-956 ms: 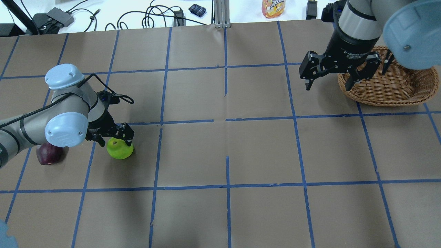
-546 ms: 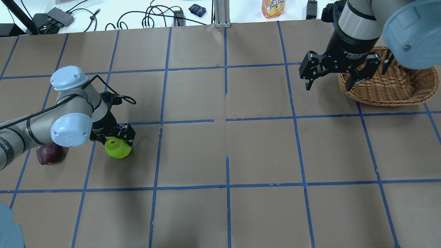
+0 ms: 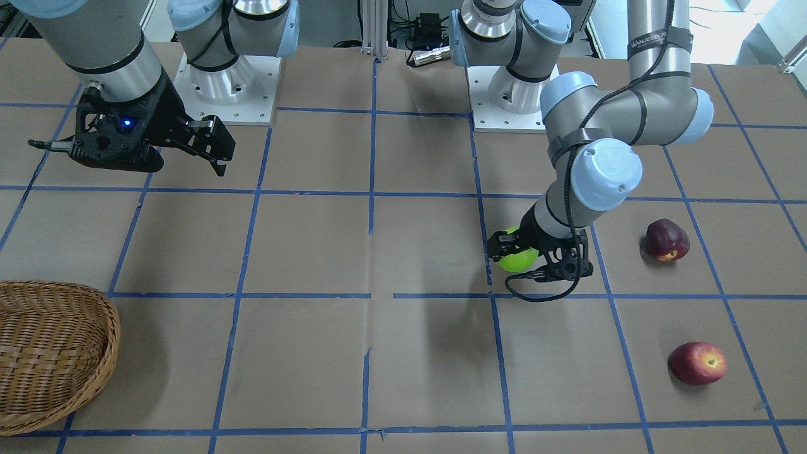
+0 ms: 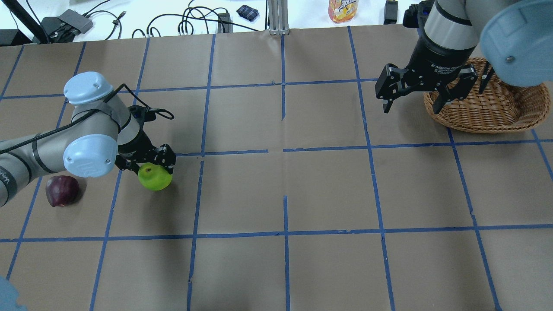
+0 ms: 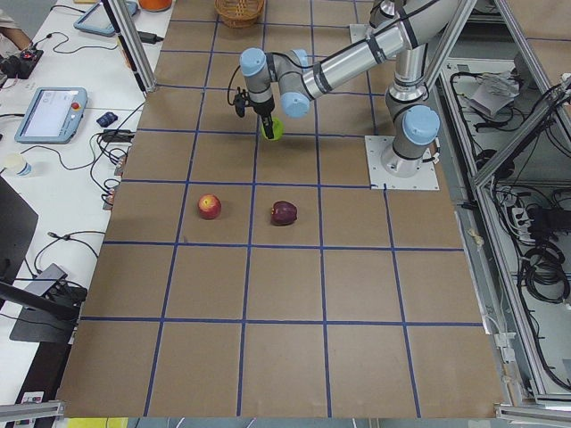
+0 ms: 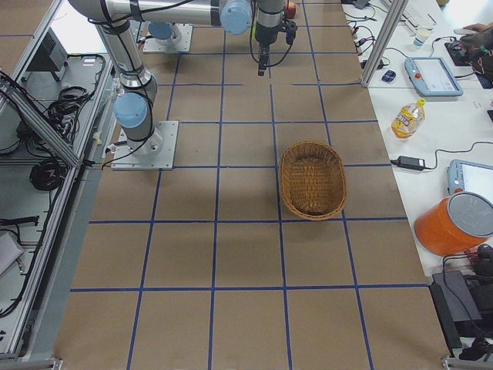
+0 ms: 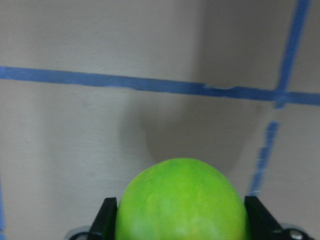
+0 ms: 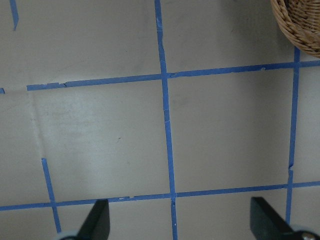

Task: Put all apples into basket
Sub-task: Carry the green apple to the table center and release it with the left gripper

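The lime green apple point(image 4: 154, 177) point(image 3: 517, 258) hangs just above the table, and my left gripper point(image 4: 149, 166) is shut on it. In the left wrist view the green apple point(image 7: 182, 200) fills the gap between both fingers point(image 7: 106, 220), with its shadow on the paper below. The maroon apple point(image 4: 61, 190) point(image 3: 666, 239) lies on the table to the left of that gripper. The red apple point(image 3: 697, 363) point(image 5: 209, 206) lies further off. The wicker basket point(image 4: 497, 113) point(image 6: 312, 179) sits far right. My right gripper point(image 4: 411, 105) point(image 8: 180, 222) hovers open and empty by the basket's left rim.
The table is brown paper with a grid of blue tape. Cables, a juice bottle point(image 4: 343, 9) and small devices lie on the white bench beyond its far edge. The two arm bases point(image 3: 217, 75) stand at the robot's side.
The left gripper has lifted the green apple off the table and carried it slightly right. The maroon apple, earlier half hidden under the arm, now shows fully. The right arm is still.
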Motion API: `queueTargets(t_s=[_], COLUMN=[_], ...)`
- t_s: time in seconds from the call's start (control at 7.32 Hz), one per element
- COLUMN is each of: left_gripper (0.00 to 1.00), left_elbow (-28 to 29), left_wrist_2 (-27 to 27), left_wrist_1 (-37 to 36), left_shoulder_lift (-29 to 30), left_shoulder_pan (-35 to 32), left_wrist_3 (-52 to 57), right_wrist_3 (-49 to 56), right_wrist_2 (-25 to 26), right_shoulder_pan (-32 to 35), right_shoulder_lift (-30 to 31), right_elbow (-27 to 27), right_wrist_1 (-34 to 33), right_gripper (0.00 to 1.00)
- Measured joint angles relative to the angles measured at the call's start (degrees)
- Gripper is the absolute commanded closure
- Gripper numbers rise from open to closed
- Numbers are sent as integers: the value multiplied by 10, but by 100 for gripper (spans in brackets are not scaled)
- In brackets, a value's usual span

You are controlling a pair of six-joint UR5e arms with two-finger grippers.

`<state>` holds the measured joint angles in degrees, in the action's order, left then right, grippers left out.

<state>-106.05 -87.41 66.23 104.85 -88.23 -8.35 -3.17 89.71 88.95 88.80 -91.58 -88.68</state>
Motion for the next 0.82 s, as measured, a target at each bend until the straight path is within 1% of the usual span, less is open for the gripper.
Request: queueTargets(t_s=[0.14,0.27,0.41,0.55,0.68,0.82], left_gripper=[50,50,39,34,26,18], left_elbow=[43,76,96,106,109,108], left_wrist_2=[7,16,26,33,35,34], left_wrist_1=[12,0,-38,-87,-122,-138], left_shoulder_lift=[15,38,67,98,124,140], left_shoulder_pan=[-56,-108,-149,-180,-199,-209], left_wrist_3=[-77,-142,-187,-217,-227,-226], right_wrist_3=[0,0,-1,-1,-1,-1], right_wrist_2=[0,0,0,0,-1,-1], right_shoulder_pan=[0,0,0,0,0,0], right_shoulder_lift=[0,0,0,-1,-1,-2], right_elbow=[0,0,0,0,0,0], right_wrist_1=[0,0,0,-1,-1,-1], right_gripper=[0,0,0,0,0,0])
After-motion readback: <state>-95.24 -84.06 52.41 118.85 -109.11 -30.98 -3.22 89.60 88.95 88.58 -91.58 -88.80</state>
